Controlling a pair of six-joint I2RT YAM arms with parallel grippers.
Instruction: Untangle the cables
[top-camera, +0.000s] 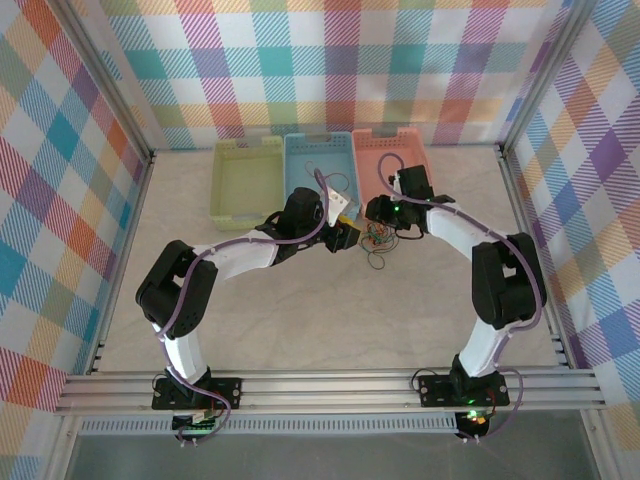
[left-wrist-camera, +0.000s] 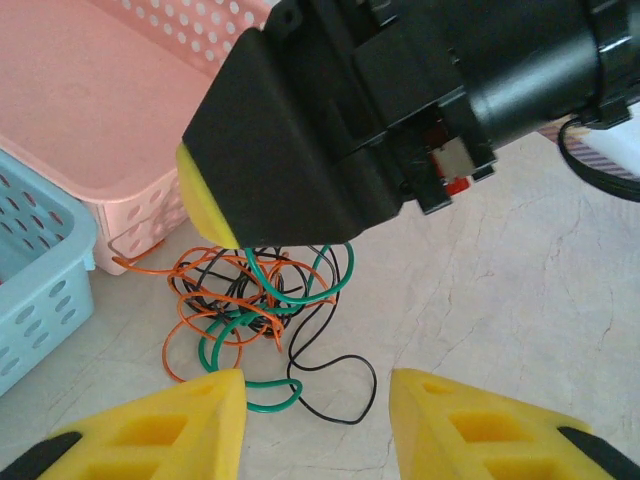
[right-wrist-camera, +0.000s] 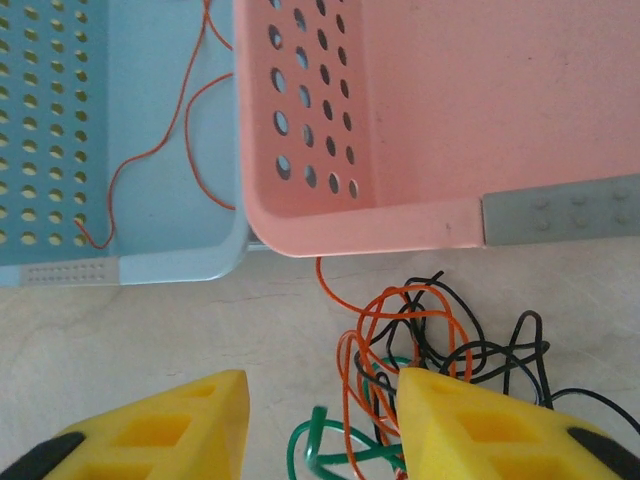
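Left end effector (left-wrist-camera: 315, 388) and right end effector (right-wrist-camera: 322, 388), both half-open and empty, poise over the cables (left-wrist-camera: 250, 305); next, pinch one loose strand

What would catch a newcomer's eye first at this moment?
The knot of orange, green and black cables lies on the table, just in front of the pink basket. The left gripper and right gripper both hover open close to it. One loose orange wire lies in the blue basket alongside.
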